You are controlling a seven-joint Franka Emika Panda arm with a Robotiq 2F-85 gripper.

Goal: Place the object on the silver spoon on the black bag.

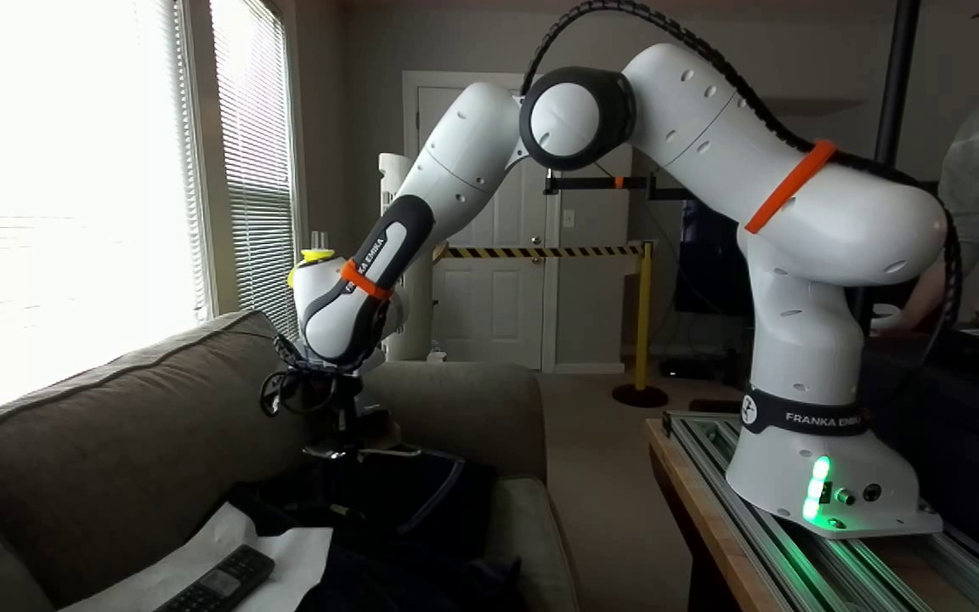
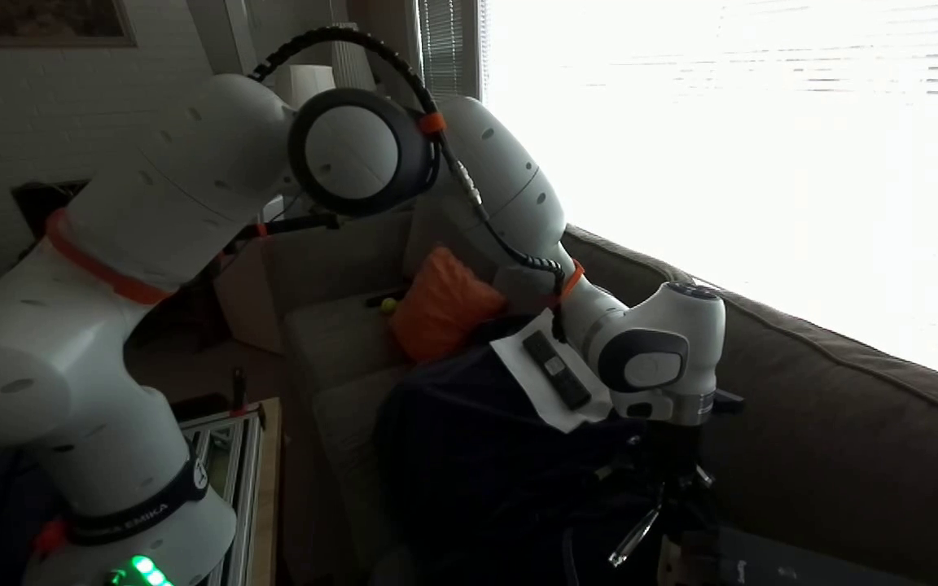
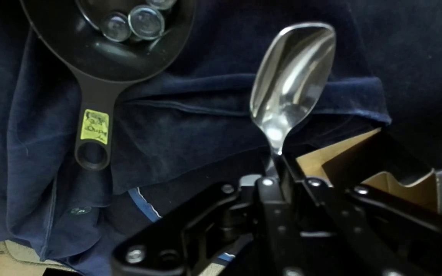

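Note:
My gripper (image 3: 278, 168) is shut on the handle of a silver spoon (image 3: 294, 73) in the wrist view. The spoon's bowl points away from the fingers and shows only reflections, with no object on it. In an exterior view the gripper (image 2: 668, 488) points down with the spoon (image 2: 636, 537) sticking out. The black bag shows as wide, slumped dark fabric on the sofa in both exterior views (image 1: 404, 569) (image 2: 469, 464). Dark navy fabric (image 3: 190, 142) lies below the spoon in the wrist view. I cannot tell the bag's edges there.
A black measuring cup (image 3: 102, 65) holds several clear round pieces, with its labelled handle toward the gripper. An open cardboard box (image 3: 317, 157) is close beside the fingers. A remote (image 2: 554, 370) lies on a white sheet (image 2: 518, 366). An orange cushion (image 2: 444, 305) and sofa backrest (image 1: 132, 433) stand nearby.

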